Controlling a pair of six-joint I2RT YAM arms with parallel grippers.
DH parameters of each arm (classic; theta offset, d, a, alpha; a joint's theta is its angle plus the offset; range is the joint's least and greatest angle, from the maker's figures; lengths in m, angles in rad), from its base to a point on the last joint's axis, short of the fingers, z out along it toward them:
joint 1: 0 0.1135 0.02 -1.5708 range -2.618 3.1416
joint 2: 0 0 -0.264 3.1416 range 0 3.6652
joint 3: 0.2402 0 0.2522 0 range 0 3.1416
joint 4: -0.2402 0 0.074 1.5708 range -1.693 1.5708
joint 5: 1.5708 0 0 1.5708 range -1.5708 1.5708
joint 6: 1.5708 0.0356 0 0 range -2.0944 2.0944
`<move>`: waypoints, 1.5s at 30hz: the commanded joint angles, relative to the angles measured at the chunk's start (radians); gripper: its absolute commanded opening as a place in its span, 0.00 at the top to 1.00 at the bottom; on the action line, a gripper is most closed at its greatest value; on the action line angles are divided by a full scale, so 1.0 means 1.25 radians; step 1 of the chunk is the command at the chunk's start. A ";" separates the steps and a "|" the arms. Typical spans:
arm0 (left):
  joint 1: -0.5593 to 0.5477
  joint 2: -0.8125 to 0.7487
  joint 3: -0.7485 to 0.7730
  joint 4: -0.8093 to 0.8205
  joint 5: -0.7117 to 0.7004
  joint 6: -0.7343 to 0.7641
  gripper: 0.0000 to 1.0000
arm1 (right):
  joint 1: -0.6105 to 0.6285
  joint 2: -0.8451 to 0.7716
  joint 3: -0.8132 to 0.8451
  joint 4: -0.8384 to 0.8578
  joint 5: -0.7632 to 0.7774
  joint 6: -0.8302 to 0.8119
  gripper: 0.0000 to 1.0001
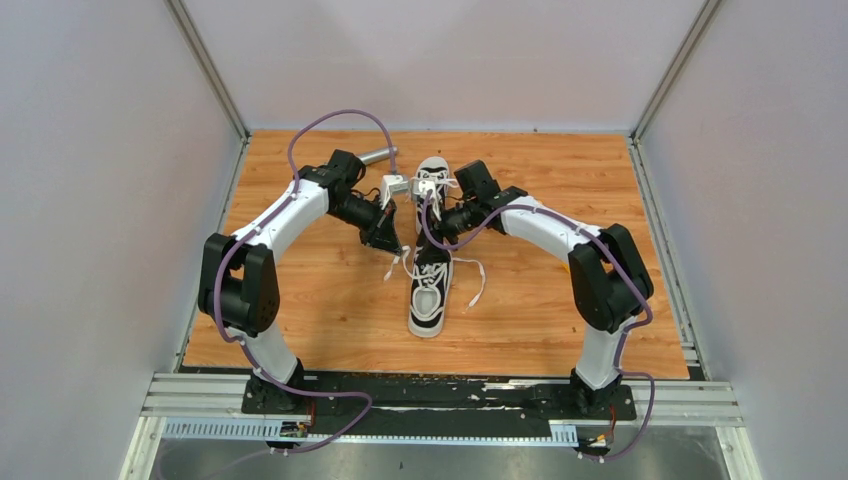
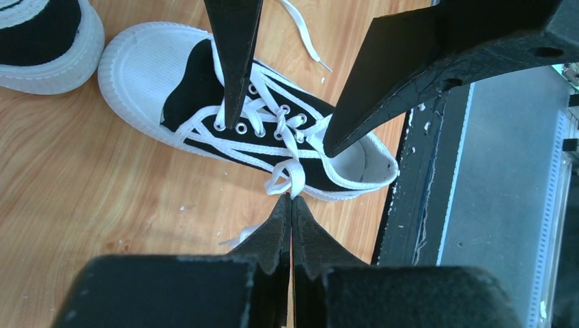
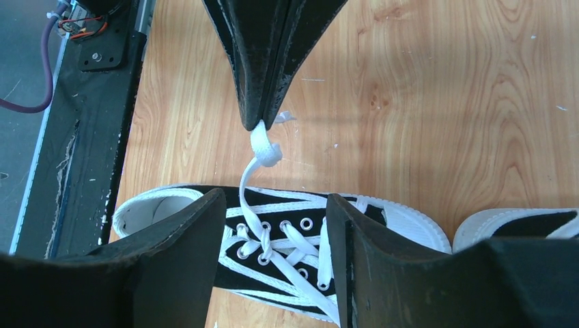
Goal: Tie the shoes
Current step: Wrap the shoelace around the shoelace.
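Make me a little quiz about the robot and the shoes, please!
1. True or false: the right tool is shut tight.
2. What does the left tool pinch? A) a white lace B) a sole C) nothing
3. Fill in: ___ shoes lie on the wooden table.

Key: 1 false, it stands open, both fingers over the same shoe; 2 A; 3 two.
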 commanded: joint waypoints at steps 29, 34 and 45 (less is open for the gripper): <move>0.003 -0.001 0.024 -0.004 0.051 0.000 1.00 | 0.029 0.005 0.048 0.114 -0.037 0.122 0.56; 0.003 0.000 0.026 -0.005 0.055 -0.003 1.00 | 0.032 0.020 0.068 0.107 -0.082 0.113 0.53; 0.003 0.003 0.021 0.004 0.049 -0.016 1.00 | 0.032 0.027 0.071 0.102 -0.122 0.122 0.51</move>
